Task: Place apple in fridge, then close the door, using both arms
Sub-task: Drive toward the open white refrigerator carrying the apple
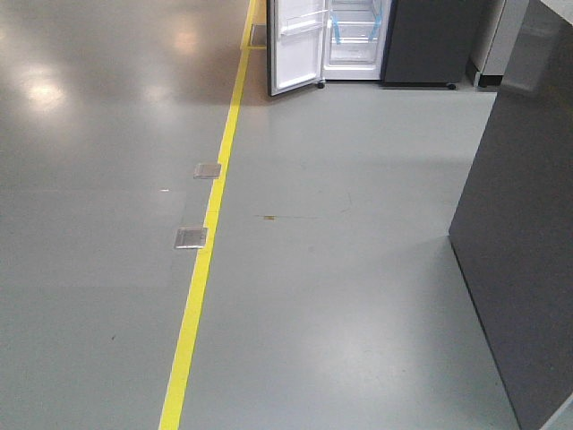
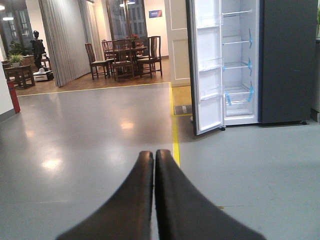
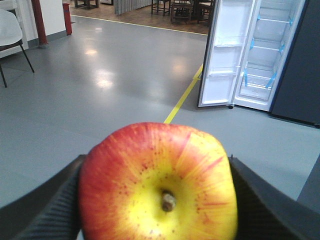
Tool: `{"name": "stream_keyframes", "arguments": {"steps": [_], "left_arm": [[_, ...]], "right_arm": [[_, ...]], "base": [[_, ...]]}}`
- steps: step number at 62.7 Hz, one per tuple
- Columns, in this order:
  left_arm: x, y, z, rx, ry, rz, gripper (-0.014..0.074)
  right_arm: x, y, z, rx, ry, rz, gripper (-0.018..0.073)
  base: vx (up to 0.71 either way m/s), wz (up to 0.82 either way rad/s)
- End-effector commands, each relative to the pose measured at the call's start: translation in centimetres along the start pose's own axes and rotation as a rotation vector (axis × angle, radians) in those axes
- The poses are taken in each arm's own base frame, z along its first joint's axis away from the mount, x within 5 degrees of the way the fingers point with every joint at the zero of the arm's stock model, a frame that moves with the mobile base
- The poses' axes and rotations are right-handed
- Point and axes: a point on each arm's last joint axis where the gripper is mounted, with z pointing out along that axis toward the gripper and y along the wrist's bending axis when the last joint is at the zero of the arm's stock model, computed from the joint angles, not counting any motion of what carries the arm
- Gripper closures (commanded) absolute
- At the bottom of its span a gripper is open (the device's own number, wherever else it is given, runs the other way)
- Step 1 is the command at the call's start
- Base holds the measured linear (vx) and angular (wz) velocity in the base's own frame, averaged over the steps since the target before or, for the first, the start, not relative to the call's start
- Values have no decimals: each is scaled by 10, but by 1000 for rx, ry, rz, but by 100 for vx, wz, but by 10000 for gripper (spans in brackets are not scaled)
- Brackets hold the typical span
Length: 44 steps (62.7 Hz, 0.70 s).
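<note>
A: Spotted the apple [image 3: 157,182] yet?
B: Clamped between the fingers [image 3: 42,215] of the right end effector [image 3: 156,167], stem end and yellow patch turned toward the wrist camera.
A: And the left end effector [image 2: 154,162]?
B: Pressed together, gripping nothing, aimed out over the grey floor [image 2: 90,130].
A: Located the fridge [image 2: 240,60]?
B: Well apart from both arms, across the floor, just right of the yellow line [image 1: 206,251]. Standing open, with the door [image 2: 207,65] swung out, white inside, glass shelves and blue tape showing.
</note>
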Motion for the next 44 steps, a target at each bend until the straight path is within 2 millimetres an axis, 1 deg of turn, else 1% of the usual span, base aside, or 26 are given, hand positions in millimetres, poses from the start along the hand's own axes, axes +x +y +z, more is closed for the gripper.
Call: {"name": "stream_keyframes", "arguments": {"steps": [1, 44], "left_arm": [[-1, 1, -1, -14, -69, -5, 603], [-1, 1, -1, -14, -69, -5, 603]], "right_arm": [[-13, -2, -5, 34, -94, 3, 566], [-13, -2, -5, 34, -94, 3, 566]], "base": [[20, -4], [21, -1]]}}
